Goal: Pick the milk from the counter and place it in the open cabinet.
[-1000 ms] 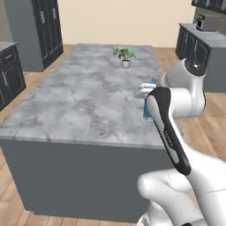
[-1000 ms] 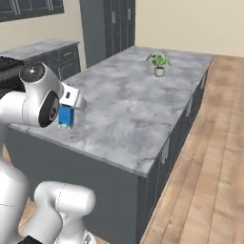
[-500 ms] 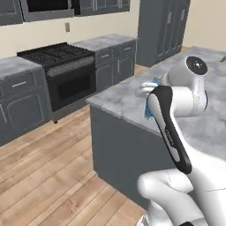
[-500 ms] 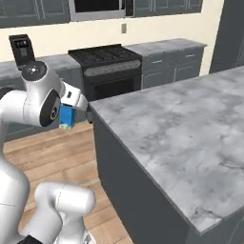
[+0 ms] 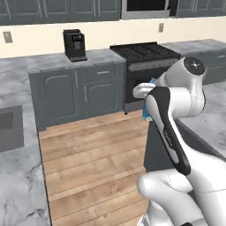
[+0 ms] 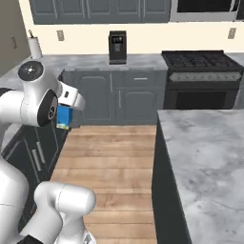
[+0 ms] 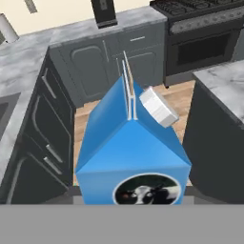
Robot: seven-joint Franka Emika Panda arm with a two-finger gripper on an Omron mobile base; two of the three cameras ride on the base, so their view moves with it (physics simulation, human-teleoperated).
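1. In the left base view, you have the milk (image 5: 147, 111) off the counter (image 5: 207, 123): a sliver of blue carton shows behind the white forearm, held in the air beyond the counter's near left corner and above the wooden floor (image 5: 92, 150). The arm hides most of the claw here, so you cannot read its fingers from this side. Ahead stand a stove (image 5: 145, 66) and a coffee machine (image 5: 74, 44) on the far run of cupboards. I judge the picking half of the job finished.

2. In the right base view, you see the carton (image 6: 63, 116) hanging upright at the wrist, well clear of the marbled counter (image 6: 205, 152) and off past its left edge, over the dark floor-level cupboards (image 6: 33, 147). The claw (image 6: 66, 110) sits at the carton's top; the carton staying up in mid-air tells you it is pinched, though the fingertips themselves are too small to make out. Upper wall units (image 6: 95, 9) run along the top of the picture with their doors closed; no open cabinet with a bare shelf is recognisable here.

3. In the hand view, the milk (image 7: 131, 152) sits right against the camera, gable top and white cap towards you, label below. The claw's tips are hidden behind it, which fits a firm pinch on the carton. The counter's corner (image 7: 219, 81) lies off to the right.

What is left, as I judge it: find the open cabinet, carry the carton to it, set it on the shelf and let go.
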